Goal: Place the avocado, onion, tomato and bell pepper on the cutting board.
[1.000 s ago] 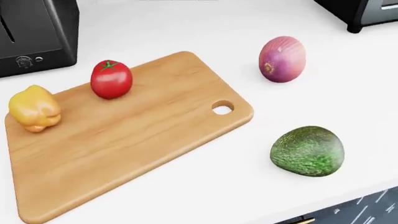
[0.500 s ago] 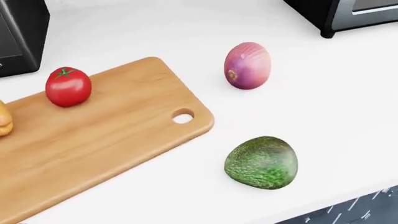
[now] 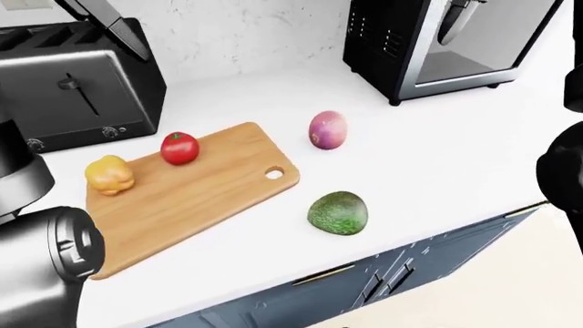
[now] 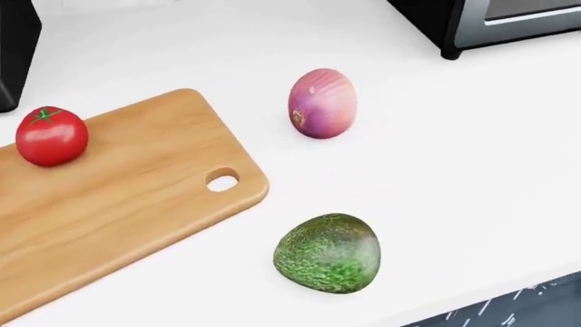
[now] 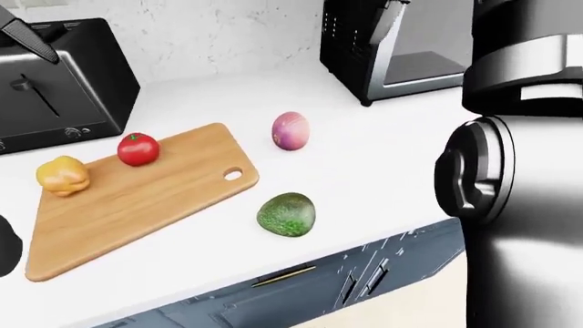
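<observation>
So the avocado point(image 4: 327, 253) and the onion point(image 4: 322, 103) are the two pieces left to move: both sit on the white counter point(image 4: 472, 157), off the cutting board point(image 4: 118, 191). In the head view the avocado lies below and to the right of the board's rounded corner with the hanging hole, near the counter's lower edge, and the onion stands well above it, beside the board's right end. The tomato point(image 3: 180, 147) and the yellow bell pepper point(image 3: 109, 175) already rest on the board, toward its upper left in the left-eye view.

Each hand shows only a fingertip. Only dark arm segments and these fingertips enter at the edges of the eye views, so whether the fingers are spread or curled cannot be told, and nothing appears to be held.

The avocado looks the likely next pick. Being round and close to the edge, it could roll if nudged, so a grasp from above with fingers closing on both sides seems safest. The board's bare lower half offers ample room. A toaster point(image 3: 77, 89) and an oven point(image 3: 446, 41) stand well away.
</observation>
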Tool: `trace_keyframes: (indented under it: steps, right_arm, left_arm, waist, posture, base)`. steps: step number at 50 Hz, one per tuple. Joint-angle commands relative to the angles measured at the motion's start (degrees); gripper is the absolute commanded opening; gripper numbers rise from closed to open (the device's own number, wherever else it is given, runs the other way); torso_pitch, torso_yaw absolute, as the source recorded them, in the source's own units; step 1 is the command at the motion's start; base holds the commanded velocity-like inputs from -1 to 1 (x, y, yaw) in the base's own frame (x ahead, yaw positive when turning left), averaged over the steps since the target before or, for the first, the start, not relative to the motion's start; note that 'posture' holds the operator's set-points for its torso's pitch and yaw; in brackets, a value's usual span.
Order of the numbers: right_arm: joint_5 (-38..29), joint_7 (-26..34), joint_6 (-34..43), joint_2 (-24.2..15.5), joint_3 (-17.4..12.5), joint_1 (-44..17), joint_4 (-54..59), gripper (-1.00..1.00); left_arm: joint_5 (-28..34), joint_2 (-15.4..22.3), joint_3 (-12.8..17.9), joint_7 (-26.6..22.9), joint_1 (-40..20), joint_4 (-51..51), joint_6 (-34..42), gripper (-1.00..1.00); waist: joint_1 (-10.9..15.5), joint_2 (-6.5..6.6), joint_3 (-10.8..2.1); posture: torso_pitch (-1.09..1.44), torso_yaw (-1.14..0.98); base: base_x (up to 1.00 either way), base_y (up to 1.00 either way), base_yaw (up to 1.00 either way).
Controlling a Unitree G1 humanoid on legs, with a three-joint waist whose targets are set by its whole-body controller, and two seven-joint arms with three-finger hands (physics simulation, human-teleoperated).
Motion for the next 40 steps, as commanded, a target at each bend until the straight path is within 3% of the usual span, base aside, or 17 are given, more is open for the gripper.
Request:
trace_keyframes:
  steps: [1,3,4,14,15,16,19,21,24,25,29,30,31,33,36,38,40]
  right_arm:
    - [0.6,-1.1,-0.5,-0.8,-0.6,-2.0,-1.6,1.0]
    - [0.6,-0.8,-0.5,-0.8,-0.5,-1.9,-1.7,1.0]
    - [0.5,-0.8,-0.5,-0.8,-0.5,-1.9,-1.7,1.0]
    - [0.4,-0.7,-0.2,-0.8,-0.6,-1.9,-1.7,1.0]
    - [0.7,-0.6,0.7,-0.6,-0.9,-2.0,-1.6,1.0]
    - [0.8,-1.3,1.2,-0.4,-1.0,-2.0,-1.6,1.0]
    - [0.3,-2.9,2.9,0.0,-0.7,-1.9,-1.1,1.0]
    - [0.4,-3.8,4.2,0.3,-0.9,-2.4,-0.5,1.0]
    - [-0.7,-11.6,4.9,0.7,-0.7,-3.3,0.3,1.0]
    - [1.1,-11.0,0.4,0.7,-1.6,-2.7,1.0,1.0]
    - [0.5,-12.6,0.0,0.2,-1.0,-3.0,2.3,1.0]
    - [0.5,-12.2,0.8,0.2,-0.9,-3.4,2.6,1.0]
    - [0.8,-11.5,1.7,0.3,-1.1,-3.9,2.7,1.0]
    - [0.6,-11.9,1.0,0.2,-0.8,-3.8,2.4,1.0]
    - [0.2,-12.1,1.8,-0.1,-0.7,-4.2,2.8,1.0]
    - [0.1,-12.4,2.0,-0.1,-0.7,-4.8,3.1,1.0]
    - [-0.1,-12.6,2.0,-0.2,-0.6,-4.9,3.1,1.0]
  left_arm:
    - [-0.3,0.4,0.4,0.8,-1.8,-0.9,-0.6,1.0]
    - [-0.3,0.4,0.4,0.7,-2.0,-0.9,-0.5,1.0]
    - [-0.3,0.4,0.4,0.7,-2.0,-1.0,-0.5,1.0]
    - [-0.3,0.2,0.4,0.6,-1.7,-1.4,-0.3,1.0]
    - [-0.3,0.2,0.4,0.7,-1.7,-1.3,-0.3,1.0]
    - [-0.3,0.2,0.4,0.7,-1.6,-1.3,-0.3,1.0]
    - [-0.3,0.3,0.5,0.7,-1.3,-1.4,-0.4,1.0]
    - [-0.3,0.3,0.5,0.7,-1.1,-1.6,-0.4,1.0]
    - [-0.3,0.2,0.5,0.6,-1.0,-1.9,-0.2,1.0]
    - [-0.3,0.2,0.5,0.6,-1.1,-1.8,-0.3,1.0]
    - [-0.2,0.3,0.5,0.6,-0.8,-1.7,-0.7,1.0]
    - [-0.2,0.3,0.5,0.7,-0.8,-1.6,-0.8,1.0]
    - [-0.2,0.3,0.5,0.7,-1.0,-1.5,-0.7,1.0]
    - [-0.2,0.2,0.4,0.6,-1.1,-1.7,-0.6,1.0]
    - [-0.2,0.3,0.4,0.5,-1.3,-1.5,-0.7,1.0]
    - [-0.1,0.2,0.3,0.6,-1.6,-1.3,-0.7,1.0]
    - [0.0,0.2,0.3,0.6,-1.9,-1.0,-0.8,1.0]
  waist:
    - [-0.3,0.48,-1.5]
    - [0.1,-1.86,-1.74]
    - [0.2,-4.12,-2.29]
    - [0.8,0.4,-0.81]
    - [0.6,1.09,0.1]
    - [-0.2,0.71,0.45]
    - [-1.7,3.09,-0.53]
    - [-1.7,1.74,0.22]
    - [-1.4,0.85,-0.48]
    - [-1.3,0.6,-0.4]
    - [-0.7,-0.17,-0.51]
    - [-0.1,0.29,-1.93]
    - [1.1,0.74,-2.16]
    - [0.5,0.63,-1.63]
    - [0.7,0.94,-2.44]
    - [0.7,-0.14,-1.94]
    - [0.7,-2.28,-0.78]
  posture:
    - [0.0,0.0]
    - [0.0,0.0]
    - [0.0,0.0]
    - [0.0,0.0]
    - [0.0,0.0]
    - [0.0,0.0]
    - [0.0,0.0]
    - [0.0,0.0]
    - [0.0,0.0]
    - [0.0,0.0]
    - [0.0,0.0]
    - [0.0,0.0]
    - [0.0,0.0]
    - [0.0,0.0]
    - [0.0,0.0]
    - [0.0,0.0]
    - [0.0,0.0]
  base:
    - [0.0,-0.18,0.0]
    - [0.0,-0.18,0.0]
    - [0.0,-0.18,0.0]
    - [0.0,-0.18,0.0]
    - [0.0,0.0,0.0]
    - [0.0,0.0,0.0]
    - [0.0,0.0,0.0]
    - [0.0,0.0,0.0]
    - [0.0,0.0,0.0]
    - [0.0,0.0,0.0]
    - [0.0,0.0,0.0]
    - [0.0,0.0,0.23]
    - [0.0,0.0,1.0]
    - [0.0,0.0,1.0]
    - [0.0,0.0,1.0]
    - [0.0,0.0,1.0]
    - [0.0,0.0,1.0]
